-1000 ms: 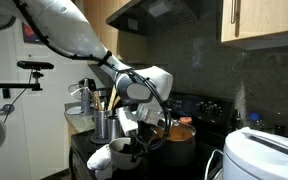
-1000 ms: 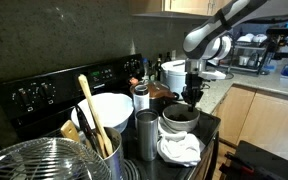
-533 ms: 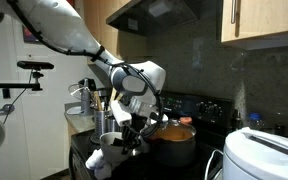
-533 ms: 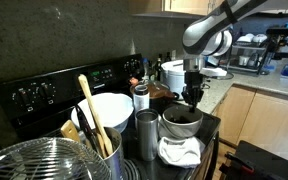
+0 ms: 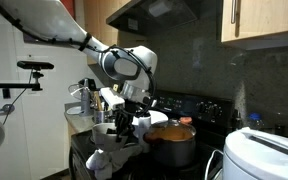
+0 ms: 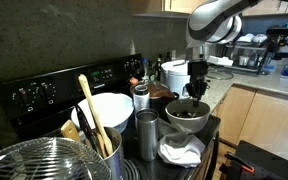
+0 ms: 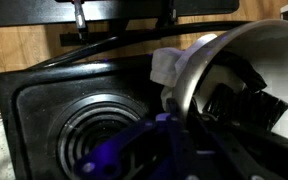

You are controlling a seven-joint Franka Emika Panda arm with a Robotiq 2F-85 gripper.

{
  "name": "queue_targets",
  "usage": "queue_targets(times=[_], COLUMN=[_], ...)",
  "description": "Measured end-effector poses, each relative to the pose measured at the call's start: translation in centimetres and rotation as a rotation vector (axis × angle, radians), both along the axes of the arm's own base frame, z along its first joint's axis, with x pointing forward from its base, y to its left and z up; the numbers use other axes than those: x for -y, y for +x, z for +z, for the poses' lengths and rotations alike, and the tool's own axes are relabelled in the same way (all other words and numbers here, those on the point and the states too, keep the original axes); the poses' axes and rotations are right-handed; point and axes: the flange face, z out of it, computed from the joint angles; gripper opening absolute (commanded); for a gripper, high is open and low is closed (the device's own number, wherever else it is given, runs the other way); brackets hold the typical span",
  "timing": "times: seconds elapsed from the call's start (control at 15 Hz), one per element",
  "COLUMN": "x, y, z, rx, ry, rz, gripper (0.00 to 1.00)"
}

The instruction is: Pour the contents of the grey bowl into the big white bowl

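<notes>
My gripper [image 6: 196,93] is shut on the rim of the grey bowl [image 6: 187,113] and holds it in the air above a crumpled white cloth [image 6: 180,150] on the black stove. The bowl has dark contents and sits about level. In an exterior view the gripper [image 5: 124,120] and bowl [image 5: 116,131] hang over the stove's front corner. In the wrist view the bowl's pale inside [image 7: 239,55] fills the right side, with my fingers [image 7: 172,112] clamped on its rim. The big white bowl [image 6: 104,108] stands further along the stove, next to the back panel.
A dark pot with orange contents [image 5: 172,137] sits on the stove. A boxy white appliance [image 5: 260,155] stands nearby. A utensil holder with wooden spoons [image 6: 92,125], a metal cup [image 6: 146,135] and a wire basket [image 6: 34,160] crowd the stove's end. A burner [image 7: 84,125] lies below.
My gripper has risen with the grey bowl, lifting it off the white cloth. The cloth stays on the stove.
</notes>
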Motion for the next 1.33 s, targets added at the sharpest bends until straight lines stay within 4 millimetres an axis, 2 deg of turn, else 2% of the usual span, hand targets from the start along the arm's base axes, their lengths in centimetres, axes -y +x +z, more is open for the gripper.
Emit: queue_targets(times=[0.27,0.73,1.0,1.33], x=[-0.9,-4.8,-6.6,-9.6], y=[0.4,4.3,8.0,14.1], z=[3.8,12.3,15.4,17.3], rx=[0.070,0.218,0.271,0.310], ry=[-0.042,-0.094,-0.103,-0.106], rz=[0.044,0.149,0.187,0.242], gripper=[0.05,0.05,0.05,0.05])
